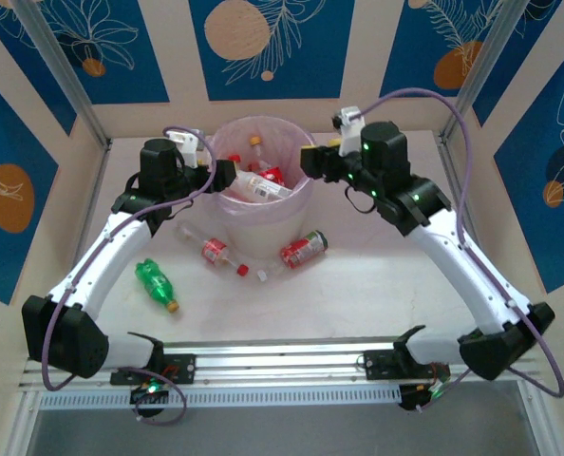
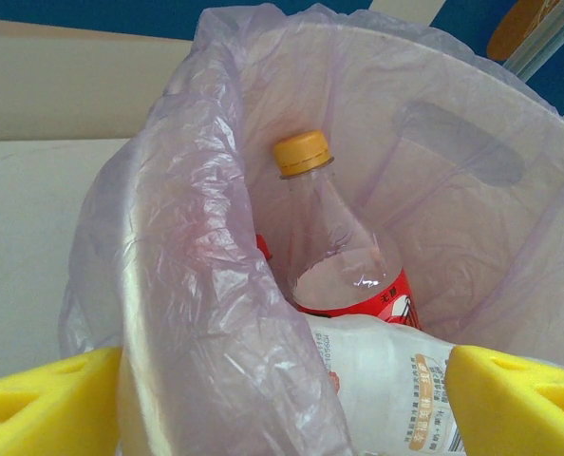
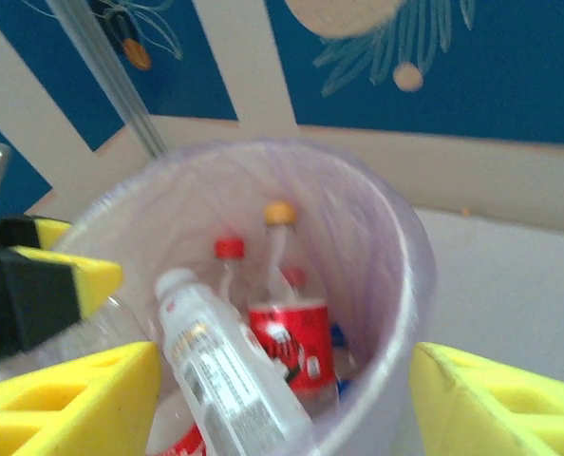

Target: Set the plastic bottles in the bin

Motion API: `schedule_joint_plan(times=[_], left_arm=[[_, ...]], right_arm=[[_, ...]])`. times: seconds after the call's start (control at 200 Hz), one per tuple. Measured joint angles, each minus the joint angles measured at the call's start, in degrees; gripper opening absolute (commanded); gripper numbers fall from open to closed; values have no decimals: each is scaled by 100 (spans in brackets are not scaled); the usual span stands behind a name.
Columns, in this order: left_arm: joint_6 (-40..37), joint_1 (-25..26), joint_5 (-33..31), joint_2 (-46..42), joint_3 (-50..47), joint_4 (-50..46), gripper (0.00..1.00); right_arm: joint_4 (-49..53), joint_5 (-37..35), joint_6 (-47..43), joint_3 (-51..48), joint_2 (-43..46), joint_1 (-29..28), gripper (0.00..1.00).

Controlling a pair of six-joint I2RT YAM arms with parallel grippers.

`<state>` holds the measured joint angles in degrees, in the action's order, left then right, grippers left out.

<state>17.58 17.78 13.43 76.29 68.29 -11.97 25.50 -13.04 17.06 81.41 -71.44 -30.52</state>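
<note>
Lying loose, the bottles (image 1: 304,249) look light, slick, crushable: pinch mid-body; left gripper (image 2: 282,380) and right gripper (image 3: 287,380) gape wide.

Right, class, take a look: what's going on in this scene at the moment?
Two robot arms are clearing plastic bottles into the lined bin. Both grippers are at its rim. The left gripper is open, with a pale-labelled bottle lying between its fingers on the pile. The right gripper is open and empty. A green bottle, a red-labelled bottle and a red can lie on the table.
</note>
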Motion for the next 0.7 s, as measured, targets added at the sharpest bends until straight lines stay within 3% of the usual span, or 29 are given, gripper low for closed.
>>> schedule_joint_plan(times=[0.215, 0.42, 0.49, 0.59, 0.7], left_arm=[[297, 13, 101, 116, 2, 103, 85], [356, 221, 101, 428, 308, 37, 85], [356, 310, 74, 522, 435, -63, 88], [289, 387, -4, 592, 616, -389, 100], [142, 422, -122, 664, 883, -890, 100]], right_arm=[[256, 306, 695, -1547, 815, 940, 76], [302, 846, 1064, -2232, 1213, 1467, 77], [236, 1040, 1121, -2378, 1248, 1604, 77], [162, 1311, 1158, -2507, 1217, 1777, 77], [35, 1563, 1158, -2531, 1119, 1941, 77]])
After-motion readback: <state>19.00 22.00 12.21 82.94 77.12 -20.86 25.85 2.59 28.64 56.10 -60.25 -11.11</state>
